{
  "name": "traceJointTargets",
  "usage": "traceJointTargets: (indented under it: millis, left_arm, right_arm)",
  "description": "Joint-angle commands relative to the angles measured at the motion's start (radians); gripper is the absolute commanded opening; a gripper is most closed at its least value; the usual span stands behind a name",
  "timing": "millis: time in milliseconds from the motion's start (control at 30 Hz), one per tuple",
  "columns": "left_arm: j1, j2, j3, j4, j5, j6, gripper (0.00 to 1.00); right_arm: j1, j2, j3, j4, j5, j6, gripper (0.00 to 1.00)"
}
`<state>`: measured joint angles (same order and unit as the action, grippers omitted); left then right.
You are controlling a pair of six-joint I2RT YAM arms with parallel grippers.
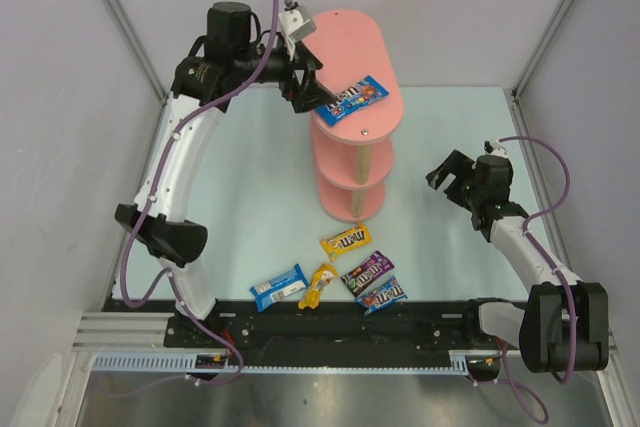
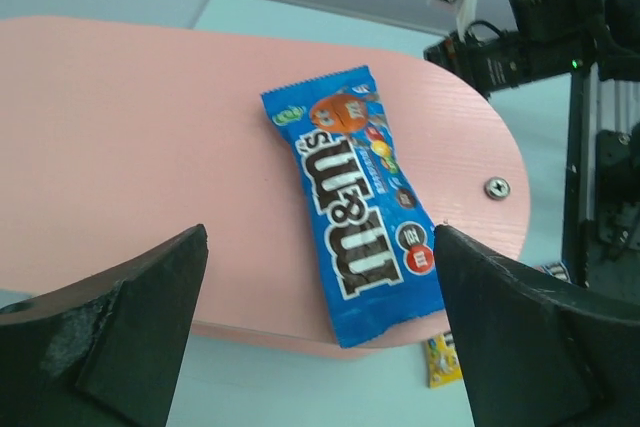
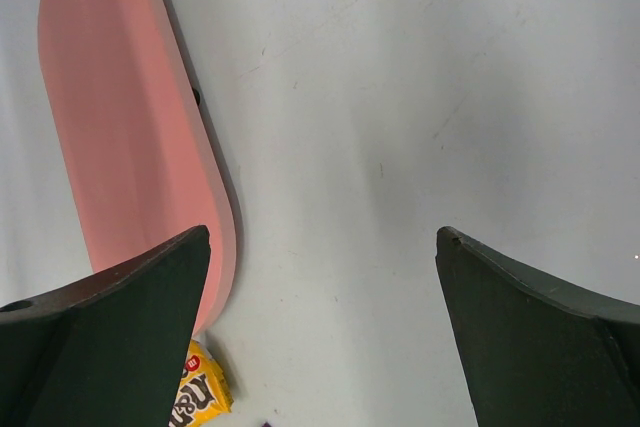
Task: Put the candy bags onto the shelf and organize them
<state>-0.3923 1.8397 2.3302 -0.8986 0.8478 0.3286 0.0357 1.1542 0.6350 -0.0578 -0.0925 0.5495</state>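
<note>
The pink three-tier shelf (image 1: pixel 350 42) stands at the table's middle back. One blue candy bag (image 1: pixel 352 100) lies flat on its top board, near the front rim; the left wrist view shows it (image 2: pixel 360 202) on the board (image 2: pixel 150 127). My left gripper (image 1: pixel 308 97) is open and empty, just left of that bag, with its jaws (image 2: pixel 320 277) spread wide before the board's edge. On the table in front of the shelf lie a blue bag (image 1: pixel 278 288), two yellow bags (image 1: pixel 345 241) (image 1: pixel 318 285), a purple bag (image 1: pixel 367 271) and another blue bag (image 1: pixel 383 295). My right gripper (image 1: pixel 447 173) is open and empty, right of the shelf.
The right wrist view looks down between its open fingers (image 3: pixel 325 237) at the bare table, with the shelf's bottom board (image 3: pixel 130 147) and a yellow bag (image 3: pixel 200 397) at the left. Grey walls enclose the table. The arm bases' rail (image 1: pixel 330 317) runs along the near edge.
</note>
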Motion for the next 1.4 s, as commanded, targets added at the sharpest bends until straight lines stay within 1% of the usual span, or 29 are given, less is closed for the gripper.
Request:
traceJointTargets:
  millis: [0, 100, 133, 167, 200, 233, 267, 300, 333, 367, 400, 433, 500, 533, 600, 633, 667, 733, 767, 800, 833, 933, 1000, 1033, 1067, 1133, 1167, 1267, 1367]
  left_arm:
    - [0.036, -0.106, -0.067, 0.194, -0.036, -0.092, 1.00]
    - [0.046, -0.204, -0.164, 0.308, -0.107, -0.135, 1.00]
    - [0.046, -0.236, -0.204, 0.372, -0.181, -0.148, 1.00]
    - [0.046, -0.320, -0.312, 0.415, -0.232, -0.184, 1.00]
    - [0.047, -0.368, -0.386, 0.531, -0.281, -0.215, 1.00]
    - [0.046, -0.419, -0.564, 0.599, -0.387, -0.252, 1.00]
    - [0.046, -0.481, -0.663, 0.671, -0.435, -0.320, 1.00]
    - [0.046, -0.594, -0.765, 0.808, -0.475, -0.368, 1.00]
    - [0.046, -0.658, -0.957, 0.869, -0.548, -0.405, 1.00]
    - [0.046, -0.713, -1.044, 0.924, -0.573, -0.474, 1.00]
    - [0.046, -0.808, -1.124, 0.972, -0.595, -0.500, 1.00]
    - [0.046, -0.847, -1.246, 0.971, -0.608, -0.514, 1.00]
    - [0.043, -0.943, -1.342, 0.919, -0.624, -0.545, 1.00]
    - [0.043, -0.971, -1.435, 0.906, -0.627, -0.557, 1.00]
    - [0.036, -1.032, -1.523, 0.851, -0.659, -0.631, 1.00]
    - [0.033, -1.094, -1.610, 0.837, -0.680, -0.663, 1.00]
    - [0.015, -1.121, -1.653, 0.828, -0.714, -0.728, 1.00]
    - [-0.022, -1.198, -1.768, 0.810, -0.789, -0.787, 1.00]
    - [-0.078, -1.217, -1.798, 0.796, -0.835, -0.837, 1.00]
    - [-0.112, -1.237, -1.827, 0.782, -0.927, -0.855, 1.00]
    - [-0.179, -1.252, -1.876, 0.777, -0.964, -0.890, 1.00]
    - [-0.276, -1.223, -1.937, 0.794, -1.010, -0.931, 1.00]
    - [-0.312, -1.150, -1.948, 0.828, -1.018, -0.941, 1.00]
    - [-0.350, -1.122, -1.951, 0.842, -1.029, -0.948, 1.00]
    - [-0.368, -1.081, -1.953, 0.886, -1.038, -0.948, 1.00]
    - [-0.399, -1.036, -1.968, 0.952, -1.044, -0.962, 1.00]
    - [-0.401, -1.016, -1.976, 1.016, -1.034, -0.970, 1.00]
    - [-0.402, -0.921, -2.006, 1.124, -1.021, -1.007, 1.00]
    - [-0.411, -0.821, -2.028, 1.223, -1.006, -1.030, 0.97]
  right_arm:
    - [-0.003, -0.008, -0.004, 0.018, 0.002, 0.000, 1.00]
    - [-0.005, -0.014, -0.004, 0.013, 0.004, 0.000, 1.00]
    - [-0.005, -0.014, -0.006, 0.013, 0.005, -0.002, 1.00]
    - [-0.005, -0.016, -0.005, 0.012, 0.005, -0.002, 1.00]
    - [-0.005, -0.016, -0.005, 0.012, 0.005, -0.003, 1.00]
    - [-0.005, -0.016, -0.004, 0.012, 0.007, -0.002, 1.00]
    - [-0.007, -0.016, -0.004, 0.013, 0.005, -0.003, 1.00]
    - [-0.007, -0.013, -0.004, 0.013, 0.005, -0.003, 1.00]
    - [-0.007, -0.011, -0.006, 0.015, 0.004, -0.003, 1.00]
    - [-0.007, -0.011, -0.005, 0.018, 0.002, -0.002, 1.00]
    - [-0.005, -0.004, -0.005, 0.019, 0.000, -0.002, 1.00]
    - [-0.007, -0.001, -0.004, 0.019, -0.001, 0.000, 1.00]
    - [-0.007, 0.009, -0.006, 0.024, -0.006, 0.000, 1.00]
    - [-0.007, 0.010, -0.005, 0.026, -0.009, 0.003, 1.00]
    - [-0.007, 0.015, -0.005, 0.030, -0.010, 0.004, 1.00]
    - [-0.007, 0.018, -0.005, 0.032, -0.012, 0.007, 1.00]
    - [-0.007, 0.019, -0.006, 0.035, -0.015, 0.009, 1.00]
    - [-0.007, 0.024, -0.006, 0.038, -0.019, 0.012, 1.00]
    - [-0.005, 0.022, -0.005, 0.038, -0.021, 0.010, 1.00]
    - [-0.007, 0.024, -0.005, 0.039, -0.021, 0.013, 1.00]
    - [-0.003, 0.022, -0.004, 0.036, -0.021, 0.013, 1.00]
    - [-0.002, 0.025, -0.006, 0.035, -0.024, 0.013, 1.00]
    - [-0.003, 0.024, -0.005, 0.036, -0.026, 0.015, 1.00]
    - [0.000, 0.025, -0.006, 0.036, -0.026, 0.015, 1.00]
    - [-0.003, 0.022, -0.005, 0.035, -0.027, 0.013, 0.99]
    - [-0.002, 0.022, -0.004, 0.033, -0.029, 0.013, 1.00]
    - [0.000, 0.022, -0.004, 0.033, -0.030, 0.015, 1.00]
    - [-0.002, 0.019, -0.004, 0.030, -0.032, 0.013, 1.00]
    - [-0.002, 0.018, -0.005, 0.032, -0.032, 0.013, 1.00]
